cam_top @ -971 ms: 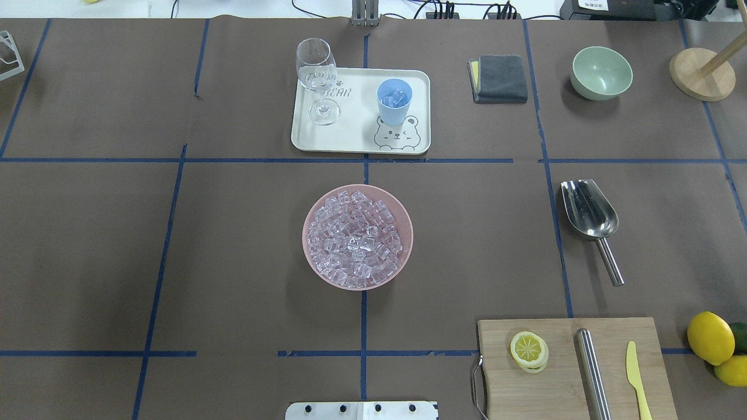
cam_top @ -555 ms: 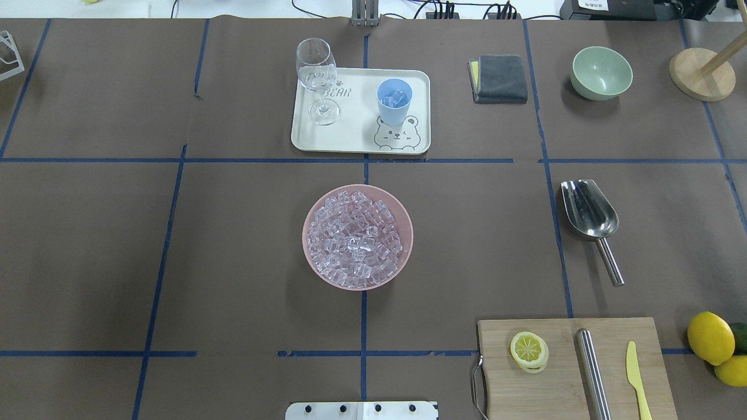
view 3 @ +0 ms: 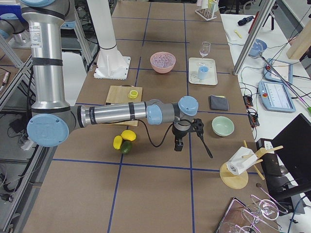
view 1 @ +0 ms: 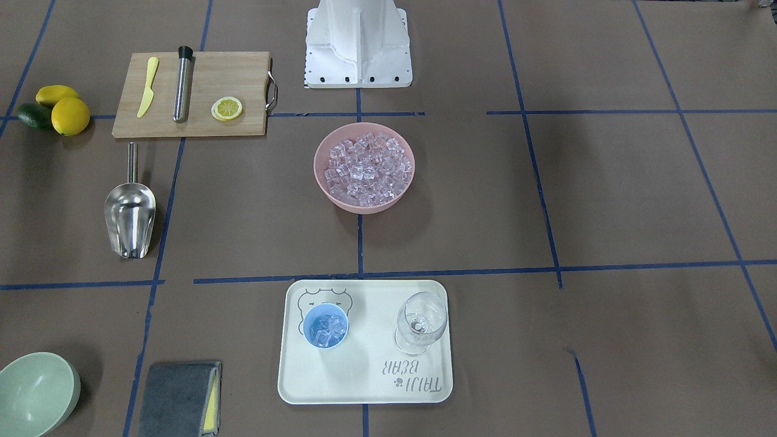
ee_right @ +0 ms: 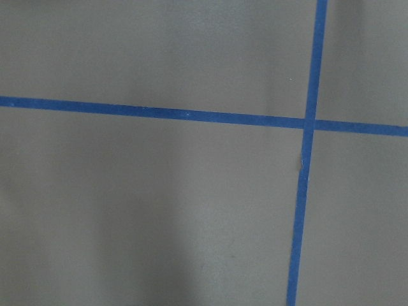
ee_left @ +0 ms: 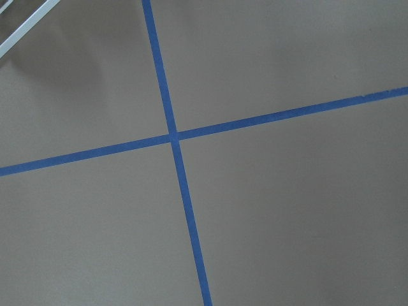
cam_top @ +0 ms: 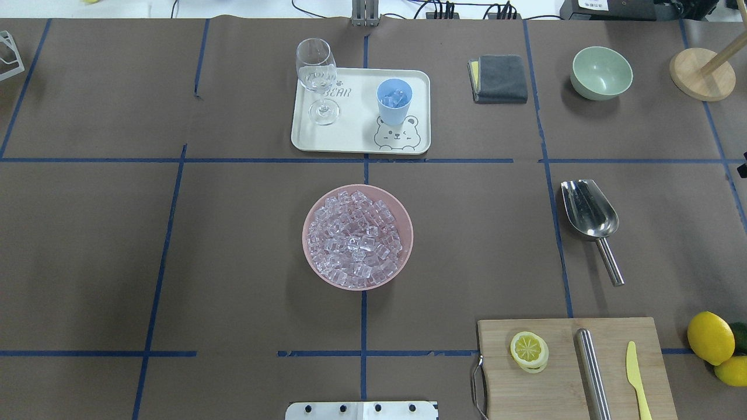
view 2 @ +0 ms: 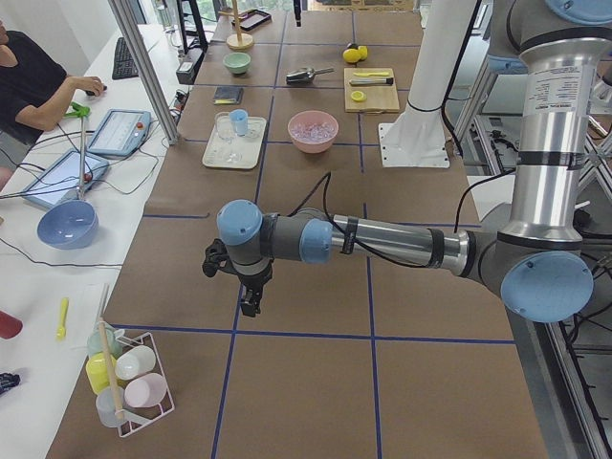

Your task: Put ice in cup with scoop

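The ice (cam_top: pixel 356 236) is heaped in a pink bowl (cam_top: pixel 311 210) at the table's middle. On the white tray (cam_top: pixel 356 140) stands the light-blue cup (cam_top: pixel 394 100) with a few cubes inside. The steel scoop (cam_top: pixel 589 210) lies on the table at the right, trough away from the robot, with nothing holding it. My left gripper (view 2: pixel 251 304) hangs over bare table far to the left, and my right gripper (view 3: pixel 179 144) hangs low over the right end. Both show clearly only in the side views, and they are open.
A wine glass (cam_top: pixel 317 70) shares the tray. A grey cloth (cam_top: pixel 499 79), a green bowl (cam_top: pixel 601 73) and a wooden stand (cam_top: pixel 700 73) sit at the back right. Near the robot's right lie a cutting board (cam_top: pixel 560 379) with a steel rod (cam_top: pixel 592 373) and lemons (cam_top: pixel 709 337).
A small dark sliver has come into the overhead view at its right edge. Nothing on the table has moved.
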